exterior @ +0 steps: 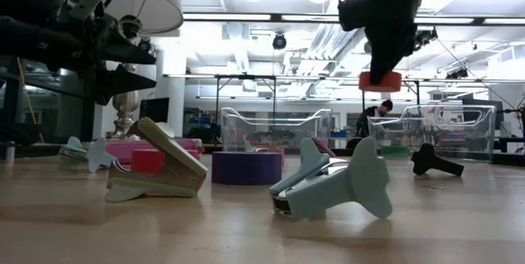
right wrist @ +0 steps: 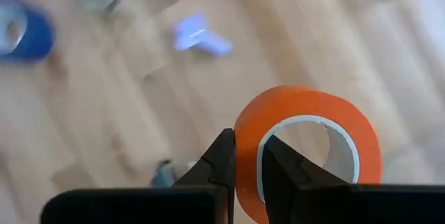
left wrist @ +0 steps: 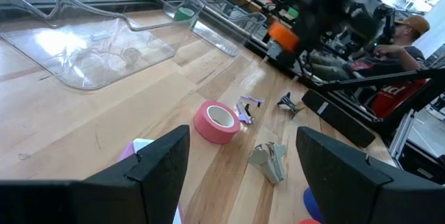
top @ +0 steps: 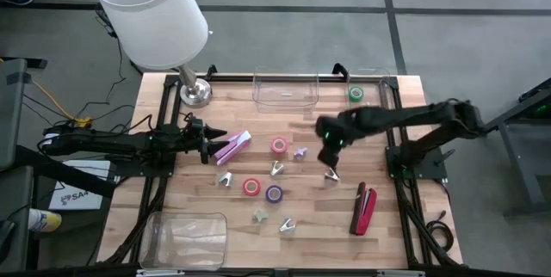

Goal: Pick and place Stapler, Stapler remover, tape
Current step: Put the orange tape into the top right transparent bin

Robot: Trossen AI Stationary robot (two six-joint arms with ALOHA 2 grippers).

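a: right gripper (right wrist: 245, 156) clenched on orange tape roll (right wrist: 306, 144)'s wall, lifted over mid-table.
b: below: claw-shaped staple removers (top: 331, 175), pink ring (top: 279, 145), purple ring (top: 274, 193). left gripper (left wrist: 240, 165) released beside pink stapler (top: 232, 147).

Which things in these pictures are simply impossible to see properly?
- The orange tape roll pinched by the right pincer: hidden under the arm in the high view.
- Pink stapler: mostly hidden behind the left pincer in the left wrist view.
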